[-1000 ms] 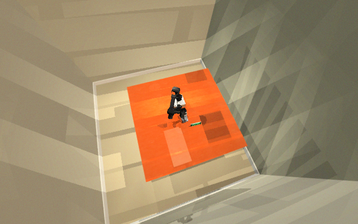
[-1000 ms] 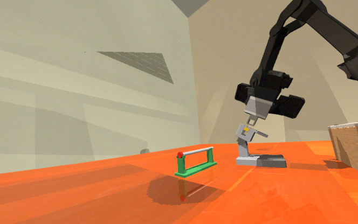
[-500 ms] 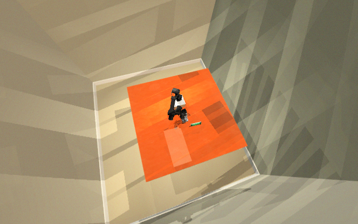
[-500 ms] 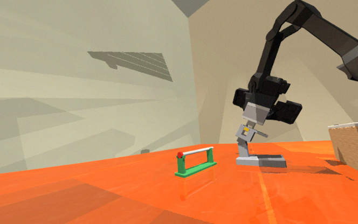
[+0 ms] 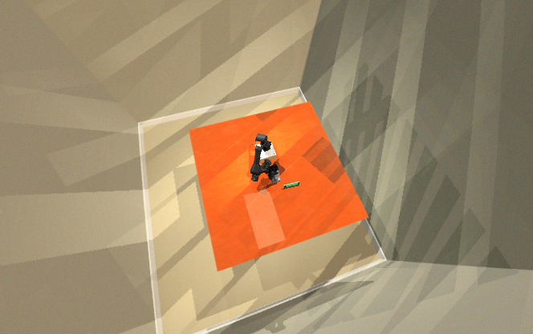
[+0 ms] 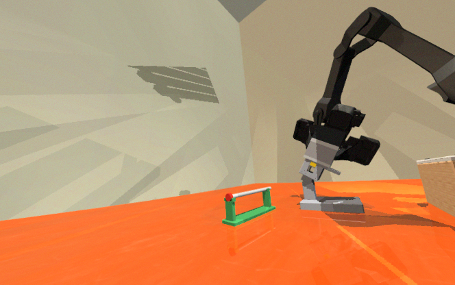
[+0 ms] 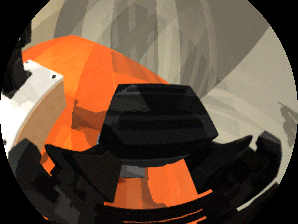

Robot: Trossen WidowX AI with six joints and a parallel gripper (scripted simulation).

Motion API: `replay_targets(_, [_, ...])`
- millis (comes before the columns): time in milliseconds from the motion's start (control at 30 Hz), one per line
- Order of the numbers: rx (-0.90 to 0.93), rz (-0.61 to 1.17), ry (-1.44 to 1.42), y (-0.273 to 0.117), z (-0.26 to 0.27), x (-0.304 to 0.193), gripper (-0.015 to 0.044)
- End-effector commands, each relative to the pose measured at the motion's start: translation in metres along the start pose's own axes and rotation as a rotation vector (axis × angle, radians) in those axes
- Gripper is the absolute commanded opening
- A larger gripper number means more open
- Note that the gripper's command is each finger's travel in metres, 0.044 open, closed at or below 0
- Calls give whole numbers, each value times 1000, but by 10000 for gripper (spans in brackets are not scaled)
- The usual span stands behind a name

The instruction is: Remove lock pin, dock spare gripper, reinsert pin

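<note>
The mount (image 6: 342, 205) stands on the table on its grey foot, with a tilted socket (image 6: 303, 169) at the top of its post and a short grey rod sticking out to one side. My gripper (image 6: 325, 138) (image 5: 274, 173) is shut on the spare gripper (image 6: 321, 152), a grey block held tilted right above the socket. The block's lower edge meets or nearly meets the socket's top; its spigot is mostly hidden there, so full seating cannot be told. Yellow shows in the socket's window. The lock pin (image 6: 251, 192), with a red head, lies across the green rack (image 6: 251, 215) (image 5: 291, 185), apart from the mount.
A wooden box with a white top (image 5: 268, 152) (image 6: 440, 185) (image 7: 49, 75) stands under the arm's base, to the right of the mount in the exterior view. A pale rectangle (image 5: 265, 221) shows on the orange table (image 5: 225, 241). The green rack stands close beside the mount.
</note>
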State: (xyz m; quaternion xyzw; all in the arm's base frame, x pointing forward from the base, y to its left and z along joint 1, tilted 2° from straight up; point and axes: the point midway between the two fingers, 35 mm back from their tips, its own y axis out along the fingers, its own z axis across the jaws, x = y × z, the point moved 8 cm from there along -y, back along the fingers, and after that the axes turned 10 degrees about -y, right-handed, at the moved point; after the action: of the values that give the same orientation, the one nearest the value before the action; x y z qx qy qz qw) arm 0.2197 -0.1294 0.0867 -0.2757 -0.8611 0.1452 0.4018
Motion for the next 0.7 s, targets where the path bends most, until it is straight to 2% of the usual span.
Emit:
replay_targets(0, [-11,2,-1,1,-2,-3,0])
replay_targets(400, [-2,-3,5,0,0,0,0])
replay_targets(667, [-2,-3,5,0,0,0,210])
